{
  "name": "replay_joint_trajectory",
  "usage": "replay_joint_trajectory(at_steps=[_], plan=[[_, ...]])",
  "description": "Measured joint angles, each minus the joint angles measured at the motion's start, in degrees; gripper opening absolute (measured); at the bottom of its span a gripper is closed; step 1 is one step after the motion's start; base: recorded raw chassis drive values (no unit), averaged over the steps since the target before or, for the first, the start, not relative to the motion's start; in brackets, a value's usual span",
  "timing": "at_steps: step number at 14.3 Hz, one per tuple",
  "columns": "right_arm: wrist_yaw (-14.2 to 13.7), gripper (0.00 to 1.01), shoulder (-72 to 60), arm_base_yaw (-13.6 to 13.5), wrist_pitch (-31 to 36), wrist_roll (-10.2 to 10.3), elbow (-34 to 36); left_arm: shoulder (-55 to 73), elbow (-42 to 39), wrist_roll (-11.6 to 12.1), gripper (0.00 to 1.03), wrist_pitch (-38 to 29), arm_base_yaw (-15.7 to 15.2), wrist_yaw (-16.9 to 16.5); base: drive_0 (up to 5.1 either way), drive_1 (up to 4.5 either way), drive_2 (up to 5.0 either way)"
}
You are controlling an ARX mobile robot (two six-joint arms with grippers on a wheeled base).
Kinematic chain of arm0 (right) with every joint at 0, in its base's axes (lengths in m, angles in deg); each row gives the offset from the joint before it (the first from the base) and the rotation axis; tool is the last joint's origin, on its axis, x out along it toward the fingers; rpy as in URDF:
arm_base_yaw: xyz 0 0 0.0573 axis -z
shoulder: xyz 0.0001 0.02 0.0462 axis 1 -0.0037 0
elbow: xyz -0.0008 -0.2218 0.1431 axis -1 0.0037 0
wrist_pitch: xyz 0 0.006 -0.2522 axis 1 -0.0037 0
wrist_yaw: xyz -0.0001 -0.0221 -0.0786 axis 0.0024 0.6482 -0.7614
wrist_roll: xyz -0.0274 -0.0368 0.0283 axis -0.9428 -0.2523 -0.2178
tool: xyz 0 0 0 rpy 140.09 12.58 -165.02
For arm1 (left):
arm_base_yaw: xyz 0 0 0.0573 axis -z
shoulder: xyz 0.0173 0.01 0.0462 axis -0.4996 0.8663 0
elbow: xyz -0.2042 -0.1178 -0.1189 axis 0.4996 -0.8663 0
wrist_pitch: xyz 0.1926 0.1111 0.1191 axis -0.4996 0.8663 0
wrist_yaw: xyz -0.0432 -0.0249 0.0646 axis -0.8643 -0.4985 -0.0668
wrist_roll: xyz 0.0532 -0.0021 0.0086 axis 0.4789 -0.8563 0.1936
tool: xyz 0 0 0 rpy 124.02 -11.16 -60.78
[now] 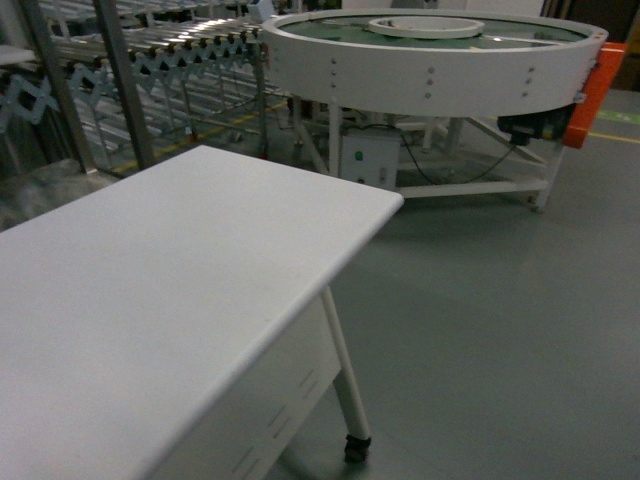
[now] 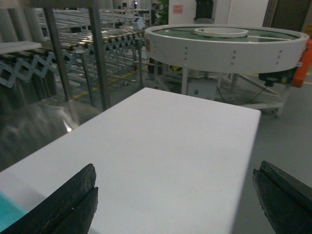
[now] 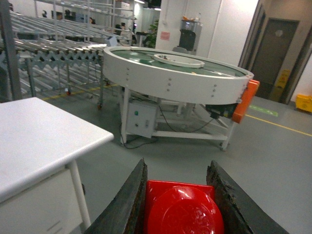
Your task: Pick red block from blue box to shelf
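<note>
In the right wrist view the red block (image 3: 180, 209), a glossy brick with a round stud on top, sits between the two dark fingers of my right gripper (image 3: 177, 165), which is shut on it above the grey floor. My left gripper (image 2: 175, 170) hangs open over the white table, nothing between its fingers. A pale turquoise corner of the blue box (image 2: 7, 214) shows at the lower left of the left wrist view. Grey metal uprights (image 2: 97, 53) stand past the table's far left edge and appear in the head view as well. Neither gripper shows in the head view.
A white table (image 1: 180, 290) on a castor leg (image 1: 357, 445) fills the left foreground. A round white conveyor (image 1: 430, 60) with an orange guard (image 1: 590, 95) stands behind it. Roller conveyor racks (image 1: 190, 50) run along the back left. Grey floor (image 1: 500, 320) lies to the right.
</note>
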Motion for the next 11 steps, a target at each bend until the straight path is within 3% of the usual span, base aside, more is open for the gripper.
replay_joint_trajectory(at_steps=[2,11], plan=[[-0.02,0.29,0.04,0.02,0.11,0.00,-0.02,0.00,0.00,0.00,0.98,-0.02,0.00,0.02,2.9,-5.72,-2.2],[-0.09,0.29,0.07,0.02,0.11,0.00,0.00,0.00,0.00,0.00,0.98,-0.02,0.00,-0.11,-1.6,-1.61,-1.6]])
